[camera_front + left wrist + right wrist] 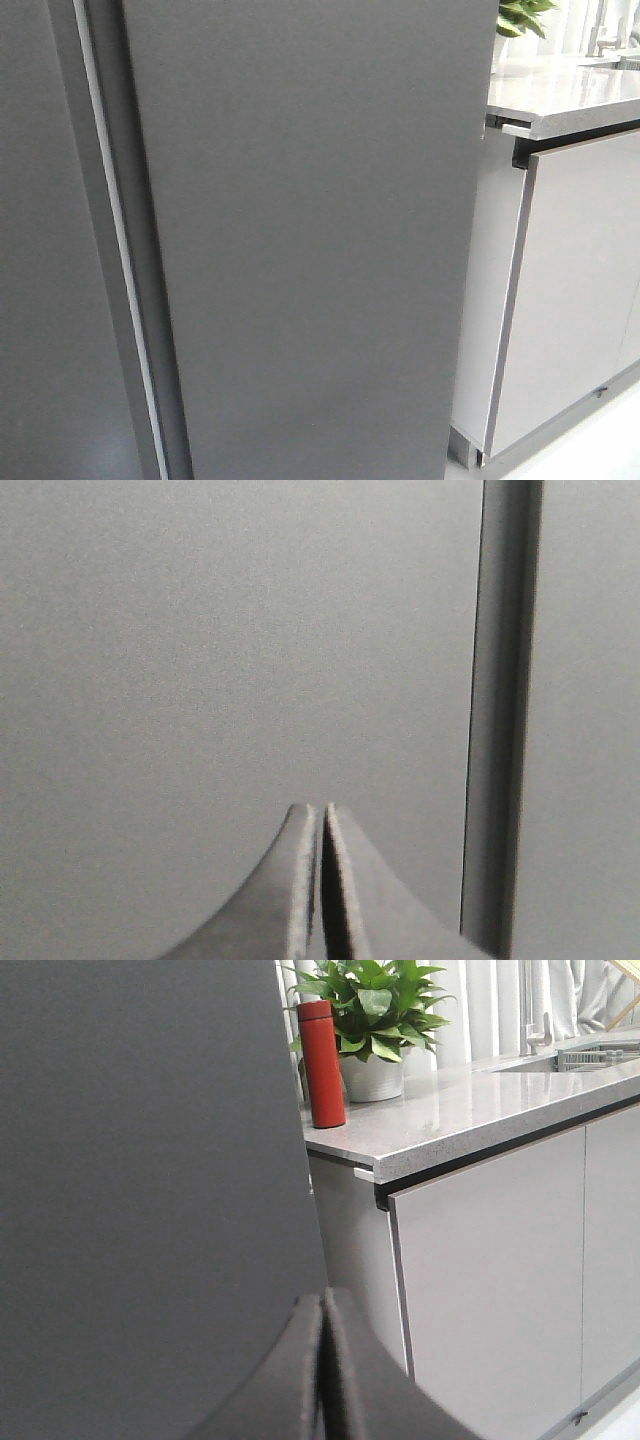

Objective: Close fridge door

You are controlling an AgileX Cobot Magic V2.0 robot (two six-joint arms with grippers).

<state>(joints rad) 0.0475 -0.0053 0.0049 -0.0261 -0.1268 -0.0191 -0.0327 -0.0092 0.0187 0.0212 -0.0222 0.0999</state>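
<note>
The fridge door (300,240) is the tall matte dark grey panel that fills the middle of the front view. Its outer face is towards me and its white inner face is hidden. A narrow dark gap with a pale strip (115,240) separates it from the matching second door (35,240) on the left. My left gripper (321,810) is shut and empty, its tips close to a grey door face, with the gap (497,710) beside it. My right gripper (323,1298) is shut and empty, close to the fridge door (150,1180) near its outer edge. Neither gripper shows in the front view.
Glossy light grey cabinet fronts (580,290) stand right of the fridge under a speckled stone counter (560,95). A red flask (321,1064) and a potted plant (372,1020) stand on the counter (470,1110) beside the fridge. A sink with a tap (575,1050) is farther along.
</note>
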